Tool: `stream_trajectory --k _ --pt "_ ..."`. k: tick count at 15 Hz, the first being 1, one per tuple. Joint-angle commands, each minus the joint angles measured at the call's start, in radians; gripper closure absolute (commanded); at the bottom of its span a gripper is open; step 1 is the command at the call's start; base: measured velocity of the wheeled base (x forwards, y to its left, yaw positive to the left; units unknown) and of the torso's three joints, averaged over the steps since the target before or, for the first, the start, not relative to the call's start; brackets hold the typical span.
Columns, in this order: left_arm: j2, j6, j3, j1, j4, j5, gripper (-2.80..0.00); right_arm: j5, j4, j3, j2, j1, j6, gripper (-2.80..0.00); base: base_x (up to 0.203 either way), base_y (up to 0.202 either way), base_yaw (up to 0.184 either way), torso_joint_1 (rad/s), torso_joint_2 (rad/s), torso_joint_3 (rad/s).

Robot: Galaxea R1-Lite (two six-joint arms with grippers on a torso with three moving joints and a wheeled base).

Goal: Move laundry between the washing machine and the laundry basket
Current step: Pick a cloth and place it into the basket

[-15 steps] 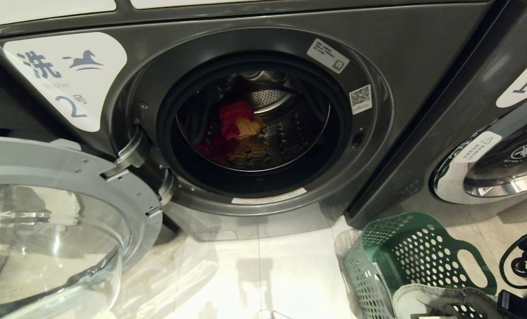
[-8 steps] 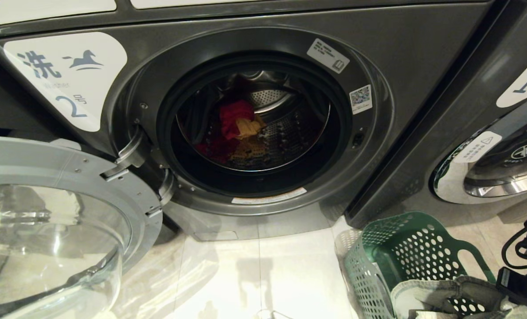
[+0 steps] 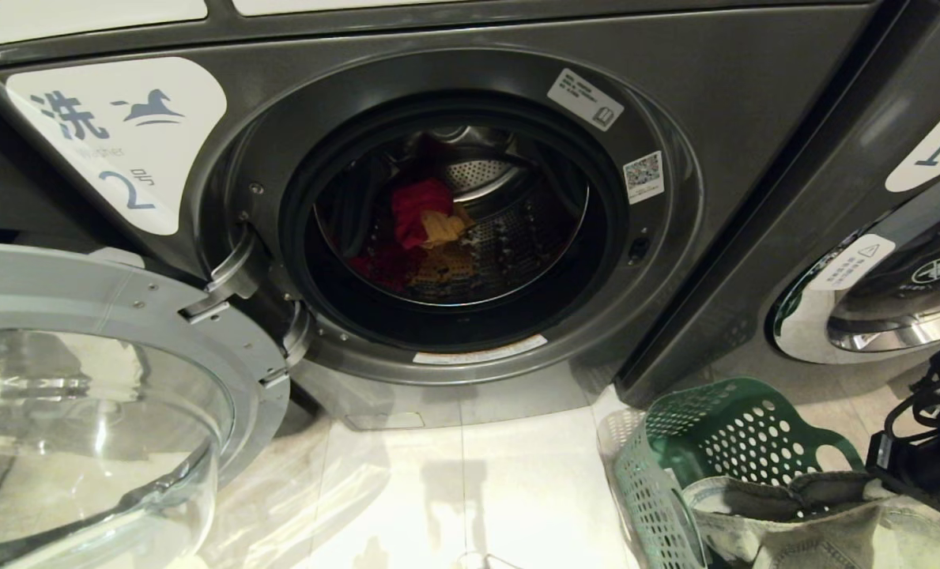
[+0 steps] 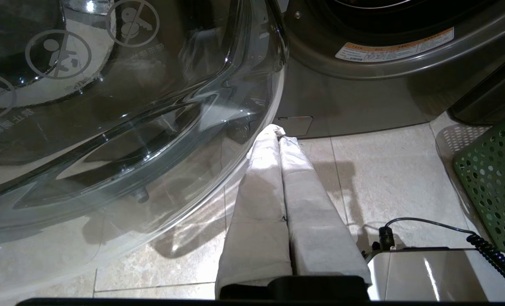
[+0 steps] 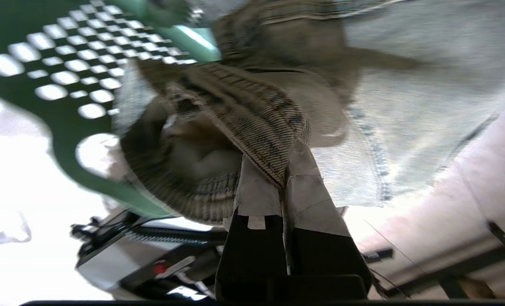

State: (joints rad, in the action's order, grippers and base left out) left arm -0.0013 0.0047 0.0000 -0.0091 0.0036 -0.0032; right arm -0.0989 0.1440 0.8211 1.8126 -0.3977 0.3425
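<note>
Two garments at least already sit in the drum: a red piece (image 3: pixel 419 207) with a mustard-yellow piece (image 3: pixel 443 227) against it, deep inside the washing machine (image 3: pixel 675 87) marked 2. So I judge the loading partly done.

Starting at my left, the glass door (image 3: pixel 82 411) hangs swung wide open, and my left gripper (image 4: pixel 277 132) is parked low beside it over the floor, its fingers pressed together on nothing. The round opening lies straight ahead, unobstructed.

To the right, the green laundry basket (image 3: pixel 659 466) stands on the floor at the front corner of the washing machine, just before the neighbouring machine marked 1 (image 3: pixel 873 308). My right gripper (image 5: pixel 284 178) is at the basket, fingers pinched on the striped hem of a pale grey-beige garment (image 3: pixel 825 521) that drapes over the basket's rim. What remains, as I read it, is carrying this piece across into the drum; whether more cloth lies under it I cannot tell.

Pale glossy tiles (image 3: pixel 470 490) cover the floor, throwing back the overhead light, and dark grey machine fronts fill the view.
</note>
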Motion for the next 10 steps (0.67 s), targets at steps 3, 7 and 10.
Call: stream_trajectory --k 3,7,10 --pt "0.001 0.000 0.000 0.000 -0.001 0.000 0.00 -0.073 -0.078 -0.012 -0.039 0.021 0.010 0.00 0.000 0.000 0.000 0.000 0.00 0.000" --pt "0.001 0.000 0.000 0.000 -0.001 0.000 0.00 -0.109 -0.173 -0.013 -0.049 0.043 0.055 0.00 0.000 0.000 0.000 0.000 0.00 0.000" --pt "0.001 0.000 0.000 0.000 0.000 0.000 0.00 -0.117 -0.225 -0.014 -0.047 0.059 0.085 0.00 0.000 0.000 0.000 0.000 0.00 0.000"
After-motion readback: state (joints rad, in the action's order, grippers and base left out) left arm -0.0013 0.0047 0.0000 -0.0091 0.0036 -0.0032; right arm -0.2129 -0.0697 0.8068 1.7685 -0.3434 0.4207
